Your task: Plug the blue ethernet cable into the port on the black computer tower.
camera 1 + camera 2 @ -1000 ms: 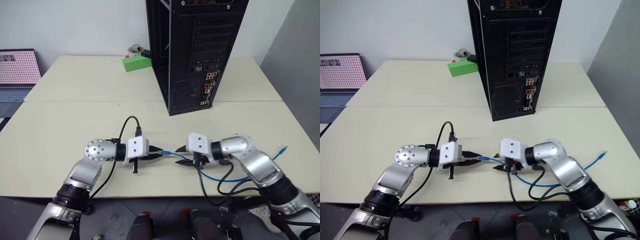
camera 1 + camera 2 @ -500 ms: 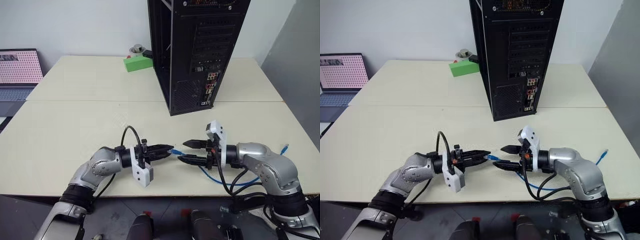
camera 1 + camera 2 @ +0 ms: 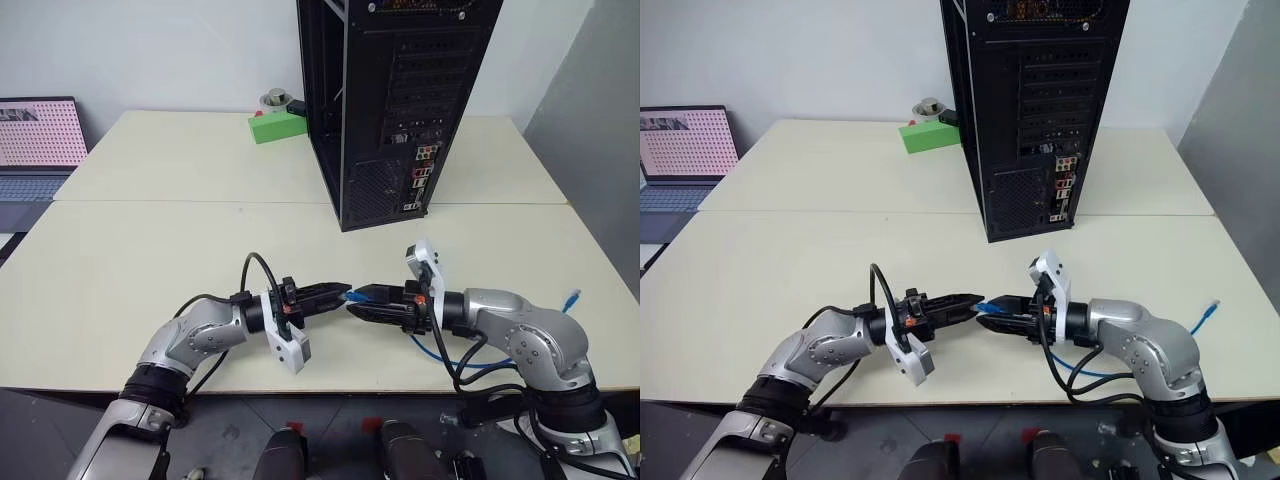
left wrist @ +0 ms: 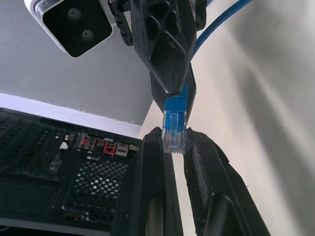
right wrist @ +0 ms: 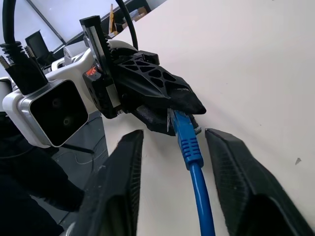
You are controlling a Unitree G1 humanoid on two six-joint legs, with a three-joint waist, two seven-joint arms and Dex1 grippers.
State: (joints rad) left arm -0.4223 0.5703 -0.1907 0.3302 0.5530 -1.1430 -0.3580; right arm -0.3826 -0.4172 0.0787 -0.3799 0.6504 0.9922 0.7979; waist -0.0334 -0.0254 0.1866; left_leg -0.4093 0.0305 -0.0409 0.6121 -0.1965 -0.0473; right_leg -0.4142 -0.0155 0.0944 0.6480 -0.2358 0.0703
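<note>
Laptop (image 3: 35,140) at far left edge of bench (image 3: 150,220), off task.

Left pincer (image 3: 343,293) level above near-centre bench, pointing right, clamped tight on clear plug of the blue ethernet cable (image 4: 174,129); plug sits between left fingertips (image 4: 152,147), blue boot sticking out.

Since a second ago: both wrists rolled over, left camera block now hanging below instead of on top, both hands lifted slightly off bench. Plug stays in left pincer throughout.

Right pincer (image 3: 352,300) tip to tip with left, pointing left. Stood wide half a second ago, now narrowed around cable just behind boot; right fingers (image 5: 241,182) flank cord with a gap either side, so not yet gripping, by the look of it. Rest of cable trails right under right arm across bench, far plug (image 3: 570,297) lying near right edge.

Reads as a handover or regrasp under way: right pincer closing in to take cable so plug can be re-aimed.

The black computer tower (image 3: 400,100) upright at far centre, back panel toward robot, the port (image 3: 420,172) in coloured connector cluster, well apart from plug. Insertion not started. Green box (image 3: 272,127) left of tower, untouched.
</note>
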